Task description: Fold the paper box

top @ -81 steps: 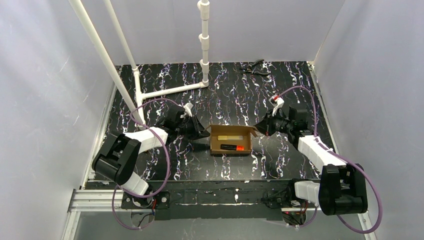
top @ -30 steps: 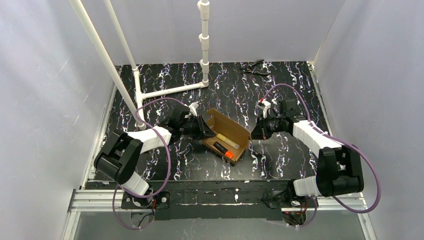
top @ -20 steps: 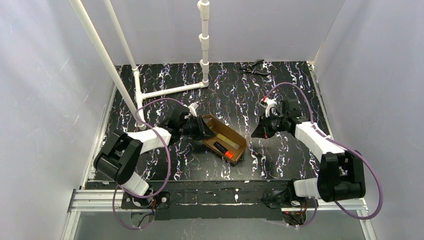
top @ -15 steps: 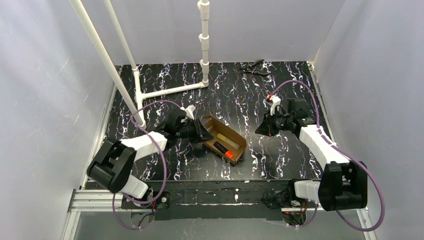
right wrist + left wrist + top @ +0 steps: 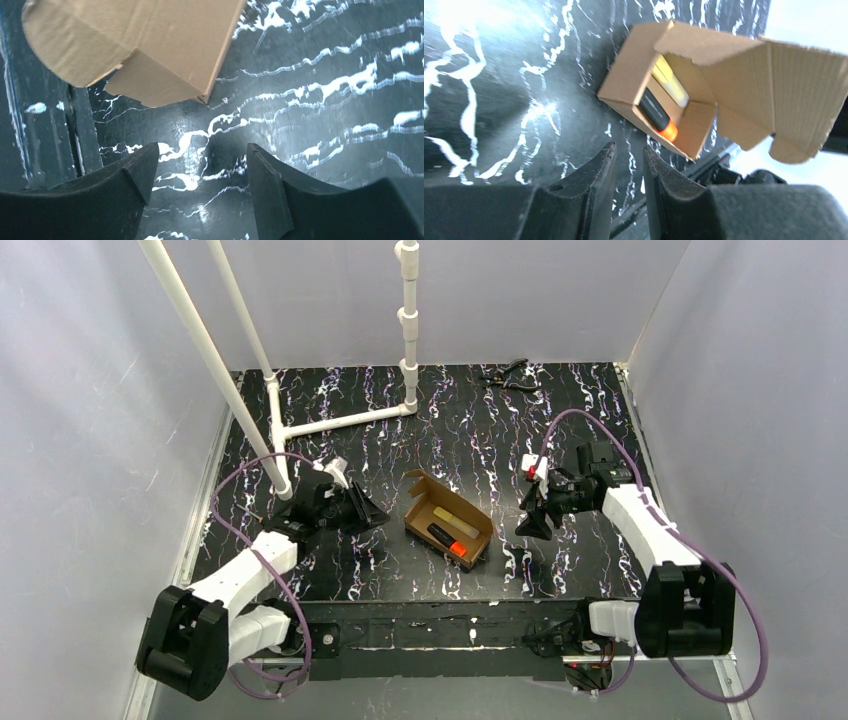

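Observation:
The paper box (image 5: 447, 520) is brown cardboard, lying diagonally in the middle of the table with its top open. Inside lie an orange-tipped black marker (image 5: 446, 537) and a pale yellow stick (image 5: 452, 516). My left gripper (image 5: 378, 512) hovers a short way left of the box, touching nothing. In the left wrist view the box (image 5: 634, 82) shows its raised lid flap (image 5: 804, 95), and the left gripper (image 5: 629, 147) has a narrow empty gap between its fingers. My right gripper (image 5: 527, 525) stands to the right of the box, wide open. The right wrist view has the box (image 5: 150, 30) beyond the empty right gripper (image 5: 201, 147).
A white pipe frame (image 5: 340, 421) lies on the table at the back left, with an upright pipe (image 5: 409, 320) and slanting pipes (image 5: 215, 370). A dark hand tool (image 5: 510, 376) lies at the back right. Grey walls close in the sides.
Both grippers have let go of the box and drawn away from it. The right one has opened wide, the left arm has pulled back leftward. The box stays turned diagonally.

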Robot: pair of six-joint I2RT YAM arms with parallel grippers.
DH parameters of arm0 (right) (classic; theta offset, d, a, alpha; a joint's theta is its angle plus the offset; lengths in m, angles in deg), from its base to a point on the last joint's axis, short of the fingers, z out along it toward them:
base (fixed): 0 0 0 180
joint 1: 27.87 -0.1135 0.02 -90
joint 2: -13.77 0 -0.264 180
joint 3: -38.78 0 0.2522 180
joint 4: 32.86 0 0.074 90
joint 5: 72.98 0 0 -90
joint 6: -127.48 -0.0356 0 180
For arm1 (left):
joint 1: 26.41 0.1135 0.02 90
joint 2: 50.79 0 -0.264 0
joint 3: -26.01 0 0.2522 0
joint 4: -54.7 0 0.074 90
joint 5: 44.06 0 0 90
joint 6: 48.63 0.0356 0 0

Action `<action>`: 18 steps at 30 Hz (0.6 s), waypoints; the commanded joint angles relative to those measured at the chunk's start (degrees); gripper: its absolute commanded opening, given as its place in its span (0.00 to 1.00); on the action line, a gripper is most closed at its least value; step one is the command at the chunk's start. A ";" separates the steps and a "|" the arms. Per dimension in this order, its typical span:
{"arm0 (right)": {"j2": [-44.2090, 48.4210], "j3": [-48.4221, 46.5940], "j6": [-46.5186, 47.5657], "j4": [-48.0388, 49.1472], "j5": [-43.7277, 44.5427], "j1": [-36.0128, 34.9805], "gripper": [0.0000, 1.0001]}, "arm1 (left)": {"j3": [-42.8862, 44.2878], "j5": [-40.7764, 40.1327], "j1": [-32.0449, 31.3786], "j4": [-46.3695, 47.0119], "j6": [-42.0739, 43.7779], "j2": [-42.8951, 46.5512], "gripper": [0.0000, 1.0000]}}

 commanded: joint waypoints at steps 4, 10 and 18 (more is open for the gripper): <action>-10.82 -8.47 33.09 -16.30 -16.32 -0.39 0.77 | 10.01 -8.41 2.17 -6.43 8.14 -4.30 0.23; -14.49 -10.36 33.42 -16.33 -18.13 -1.35 0.77 | 16.35 1.39 2.13 -1.26 7.41 -15.84 0.20; -10.16 -4.03 13.30 5.33 -13.52 -6.37 0.78 | 18.96 9.03 0.94 3.34 5.99 -23.04 0.19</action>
